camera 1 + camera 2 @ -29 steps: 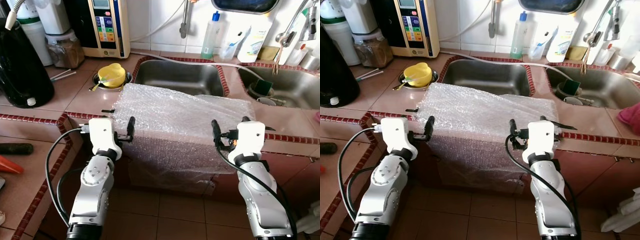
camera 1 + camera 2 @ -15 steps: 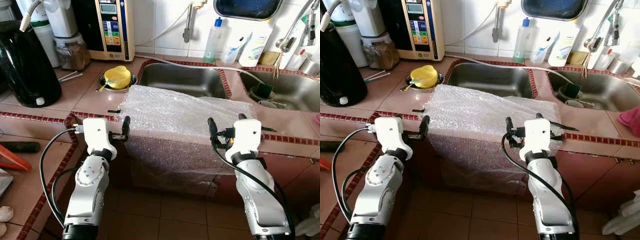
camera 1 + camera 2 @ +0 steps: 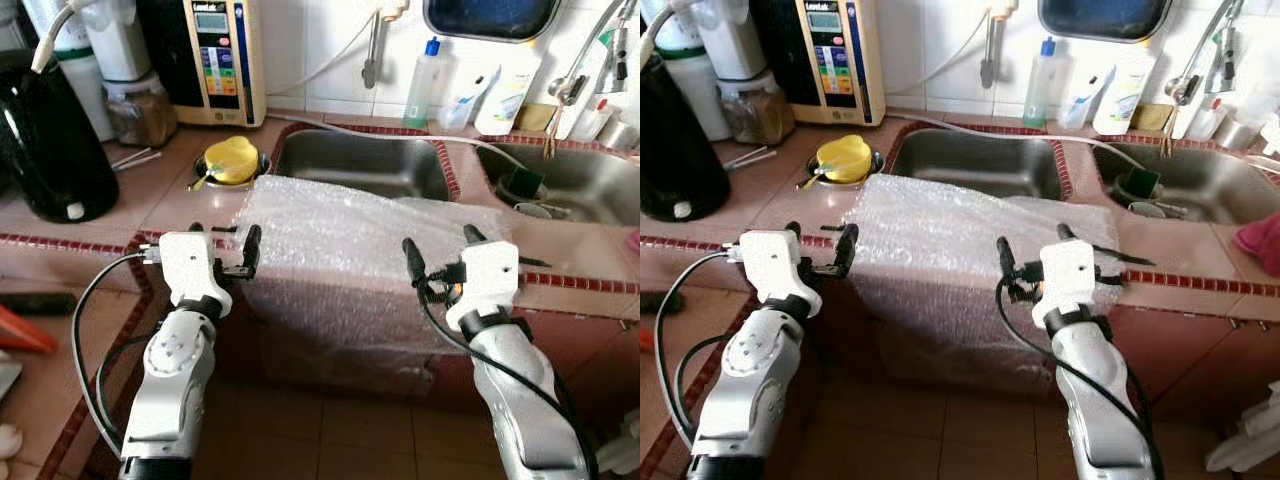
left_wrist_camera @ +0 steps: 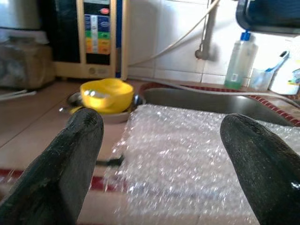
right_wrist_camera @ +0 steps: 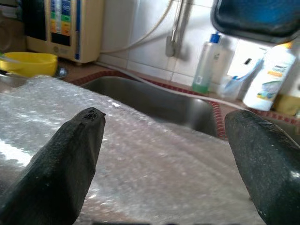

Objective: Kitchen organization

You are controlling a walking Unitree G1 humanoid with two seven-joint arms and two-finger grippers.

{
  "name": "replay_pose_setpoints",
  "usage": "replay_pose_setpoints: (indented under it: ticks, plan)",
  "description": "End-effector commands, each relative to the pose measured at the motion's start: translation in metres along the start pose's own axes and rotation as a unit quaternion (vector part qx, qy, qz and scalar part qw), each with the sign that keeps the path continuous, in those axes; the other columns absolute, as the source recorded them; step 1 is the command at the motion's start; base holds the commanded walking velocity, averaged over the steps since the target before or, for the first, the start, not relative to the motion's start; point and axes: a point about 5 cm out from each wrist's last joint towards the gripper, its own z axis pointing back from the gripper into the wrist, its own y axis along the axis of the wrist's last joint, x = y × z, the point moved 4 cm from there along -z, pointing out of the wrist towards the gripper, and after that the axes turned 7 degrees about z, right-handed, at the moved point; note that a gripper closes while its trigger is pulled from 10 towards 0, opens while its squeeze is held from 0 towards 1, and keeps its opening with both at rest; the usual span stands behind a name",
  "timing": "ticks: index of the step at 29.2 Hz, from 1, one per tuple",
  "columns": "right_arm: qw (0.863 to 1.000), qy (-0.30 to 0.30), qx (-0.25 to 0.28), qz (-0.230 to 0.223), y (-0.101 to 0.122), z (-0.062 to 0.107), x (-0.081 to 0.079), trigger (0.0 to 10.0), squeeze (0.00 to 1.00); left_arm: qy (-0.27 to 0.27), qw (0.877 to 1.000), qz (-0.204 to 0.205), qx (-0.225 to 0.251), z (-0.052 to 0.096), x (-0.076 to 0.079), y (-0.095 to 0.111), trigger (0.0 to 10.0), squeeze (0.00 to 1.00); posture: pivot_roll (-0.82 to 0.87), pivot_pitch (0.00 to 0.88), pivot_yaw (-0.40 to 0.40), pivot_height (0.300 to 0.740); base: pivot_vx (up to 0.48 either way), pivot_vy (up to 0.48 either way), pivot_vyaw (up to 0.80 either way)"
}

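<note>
A sheet of bubble wrap (image 3: 370, 235) lies on the tiled counter in front of the sink and hangs down over the counter's front edge. My left gripper (image 3: 224, 238) stands open at the sheet's left edge, above the counter top. My right gripper (image 3: 440, 245) is open over the sheet's right part at the counter edge. In the left wrist view the two black fingers (image 4: 70, 159) frame the bubble wrap (image 4: 187, 159), with nothing between them. The right wrist view has the bubble wrap (image 5: 140, 159) spread between and beyond its fingers (image 5: 65, 159).
A yellow bowl (image 3: 232, 160) sits on a metal dish behind the sheet's left corner. Two steel sink basins (image 3: 360, 160) (image 3: 580, 175) lie behind. A black jug (image 3: 50, 140), a water purifier (image 3: 222, 55) and bottles (image 3: 424, 68) stand along the back. Tiled floor (image 3: 330, 440) is below.
The view has shifted a little. Both grippers have risen slightly at the counter edge and stay open; the bubble wrap has not moved.
</note>
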Motion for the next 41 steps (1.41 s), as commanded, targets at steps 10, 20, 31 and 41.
replay_pose_setpoints:
  ticks: [10,20,31,41]
  plan:
    - [1.000,0.007,0.005,0.012,0.010,0.010,0.007,10.0,0.00,0.004,1.000,-0.003,-0.012,0.015,-0.007,0.006,10.0,0.00,-0.01,0.000,0.000,0.740,0.309,0.000,0.00]
    - [1.000,0.014,0.001,0.016,0.009,0.009,0.004,10.0,0.00,-0.004,1.000,0.001,-0.018,0.014,-0.001,0.007,10.0,0.00,-0.01,0.000,-0.001,0.740,0.338,0.000,0.00]
    - [1.000,0.015,-0.002,0.016,0.008,0.010,0.002,10.0,0.00,-0.006,1.000,0.003,-0.022,0.013,0.001,0.006,10.0,0.00,-0.01,0.000,0.002,0.740,0.371,0.000,0.00]
    - [1.000,0.015,-0.002,0.016,0.008,0.009,0.002,10.0,0.00,-0.009,1.000,0.003,-0.026,0.012,0.003,0.005,10.0,0.00,-0.01,0.000,0.002,0.740,0.369,0.000,0.00]
